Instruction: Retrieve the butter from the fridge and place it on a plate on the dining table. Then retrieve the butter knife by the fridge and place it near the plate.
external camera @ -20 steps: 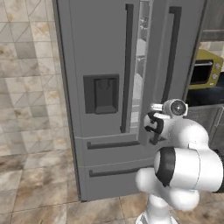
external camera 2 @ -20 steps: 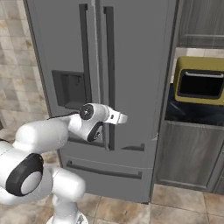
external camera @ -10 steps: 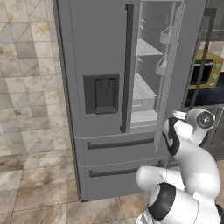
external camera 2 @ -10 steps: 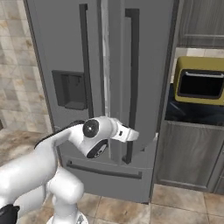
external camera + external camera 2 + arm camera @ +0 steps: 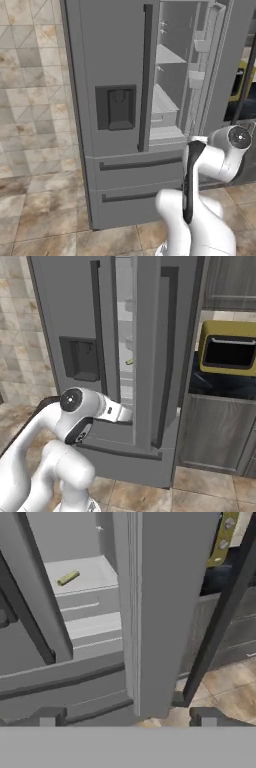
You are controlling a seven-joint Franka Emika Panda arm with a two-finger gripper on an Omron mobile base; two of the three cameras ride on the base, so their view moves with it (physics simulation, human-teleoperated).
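Pincer (image 5: 128,716) released, the two dark finger tips (image 5: 47,716) set wide apart with nothing between them, just off the edge of the fridge's right door (image 5: 155,612). Door edge-on to the hand view and swung well open, its long dark handle (image 5: 220,612) slanting down to the left. Left of the door edge, open interior with pale shelves; the butter (image 5: 68,577) lying flat on a lower shelf (image 5: 85,574), a small yellow stick well apart from the finger tips. In the right base view, butter (image 5: 129,361) seen through the gap between the doors. Left door of the fridge (image 5: 110,75) closed, dark dispenser panel (image 5: 115,107) at mid-height, two drawers below. Yellow oven (image 5: 227,351) to the right, above a black counter. Tiled floor beneath.
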